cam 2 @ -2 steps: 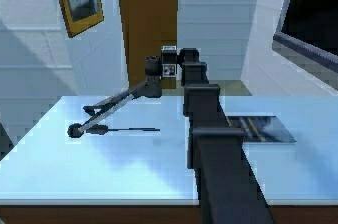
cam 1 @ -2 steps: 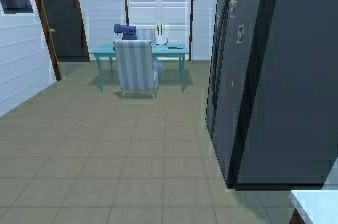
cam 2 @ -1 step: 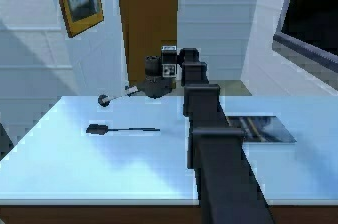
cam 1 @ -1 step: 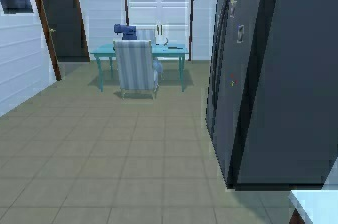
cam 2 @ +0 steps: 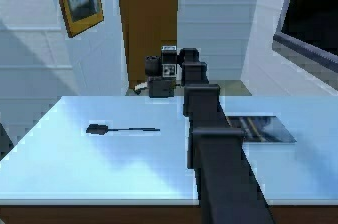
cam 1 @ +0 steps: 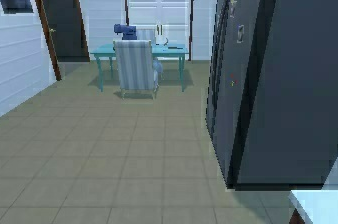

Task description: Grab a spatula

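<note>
- The gripper [cam 2: 160, 86] sits at the arm's [cam 2: 220, 150] far end, past the counter's [cam 2: 97, 165] far edge, with a door [cam 2: 147, 35] behind it. I can't make out its far end well enough to say whether it holds anything (the fingers give nothing away).
- The spatula [cam 2: 123, 129] lies flat on the counter, left of the arm and nearer than the gripper. Its small dark head points to the arm side view's left, and its thin handle runs right toward the arm.
- Handling, as I judge it: light and stiff, not fragile. The low, narrow handle gives the fingers little to catch, and it may skid on the smooth top.
- Where to take hold: mid-handle, across its width (the head looks too flat against the surface). A grip near either end would probably let it swing.
- A flat, dark [cam 2: 262, 129], striped item like a magazine or book lies on the counter just right of the arm, well apart from the spatula.
- A framed picture [cam 2: 82, 14] hangs on the wall beyond the counter.
- In the forward view there is a dark fridge [cam 1: 277, 90] on the right, with a teal table [cam 1: 177, 50] and a chair [cam 1: 137, 68] across the tiled floor.
</note>
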